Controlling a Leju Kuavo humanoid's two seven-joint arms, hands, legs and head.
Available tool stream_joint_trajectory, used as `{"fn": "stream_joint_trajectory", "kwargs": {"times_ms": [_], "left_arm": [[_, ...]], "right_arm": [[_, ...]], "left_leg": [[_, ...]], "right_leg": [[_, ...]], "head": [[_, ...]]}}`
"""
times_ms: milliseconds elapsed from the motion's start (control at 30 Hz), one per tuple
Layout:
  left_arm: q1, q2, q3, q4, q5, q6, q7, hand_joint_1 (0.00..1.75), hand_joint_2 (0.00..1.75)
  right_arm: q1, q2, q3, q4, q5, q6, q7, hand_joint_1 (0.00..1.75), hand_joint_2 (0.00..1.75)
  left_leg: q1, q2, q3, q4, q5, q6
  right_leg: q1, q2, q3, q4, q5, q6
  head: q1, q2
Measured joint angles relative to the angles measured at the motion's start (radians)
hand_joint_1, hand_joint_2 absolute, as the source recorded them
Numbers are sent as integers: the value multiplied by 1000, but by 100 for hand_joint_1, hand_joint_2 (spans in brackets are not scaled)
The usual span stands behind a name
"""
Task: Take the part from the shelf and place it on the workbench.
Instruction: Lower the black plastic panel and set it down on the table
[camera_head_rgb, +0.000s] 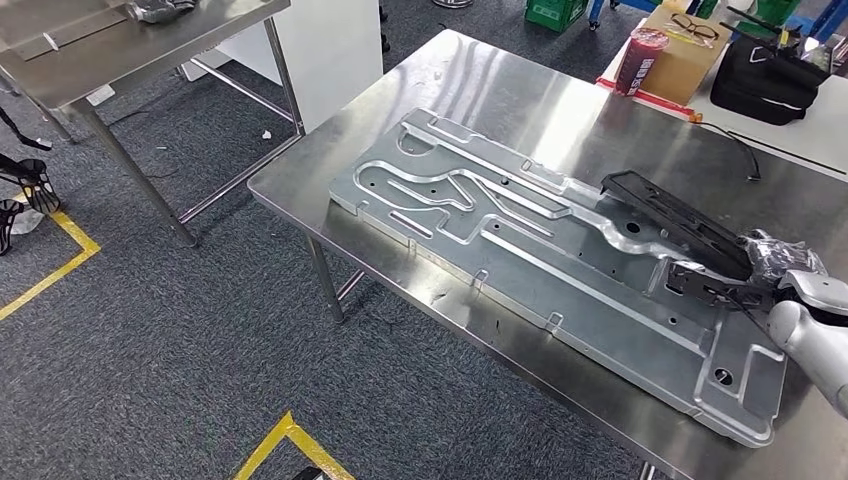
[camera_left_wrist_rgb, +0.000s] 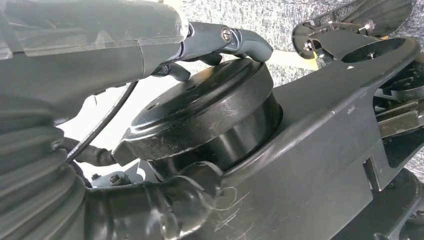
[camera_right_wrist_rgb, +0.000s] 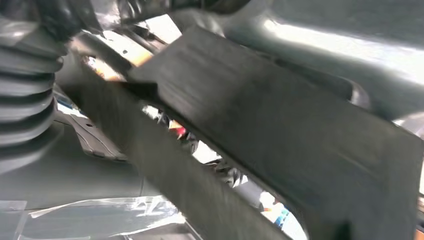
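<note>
A long black plastic part (camera_head_rgb: 668, 215) lies slanted over the right end of a large stamped metal plate (camera_head_rgb: 500, 235) on the steel workbench (camera_head_rgb: 480, 85). My right hand (camera_head_rgb: 790, 275) is by the part's near end at the right edge of the head view; whether the far end touches the plate is unclear. In the right wrist view the black part (camera_right_wrist_rgb: 280, 130) runs blurred and close across the frame, past the ribbed wrist cover (camera_right_wrist_rgb: 22, 100). My left hand (camera_left_wrist_rgb: 220, 42) hangs beside my body, fingers stretched out and holding nothing.
A steel shelf table (camera_head_rgb: 120, 50) stands at the far left on thin legs. Behind the workbench, a white table carries a red cup (camera_head_rgb: 641, 58), a cardboard box (camera_head_rgb: 688, 55), a black bag (camera_head_rgb: 775, 72) and a thin cable (camera_head_rgb: 745, 160). Yellow floor tape (camera_head_rgb: 60, 265) marks the carpet.
</note>
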Motion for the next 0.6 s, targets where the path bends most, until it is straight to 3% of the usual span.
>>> {"fn": "stream_joint_trajectory", "kwargs": {"times_ms": [600], "left_arm": [[-5, 0, 1, 0, 2, -4, 11, 0, 0]], "right_arm": [[-18, 47, -42, 2, 31, -30, -59, 0, 0]], "left_leg": [[0, 1, 2, 0, 0, 0]], "right_leg": [[0, 1, 1, 1, 0, 0]], "head": [[0, 0]]}}
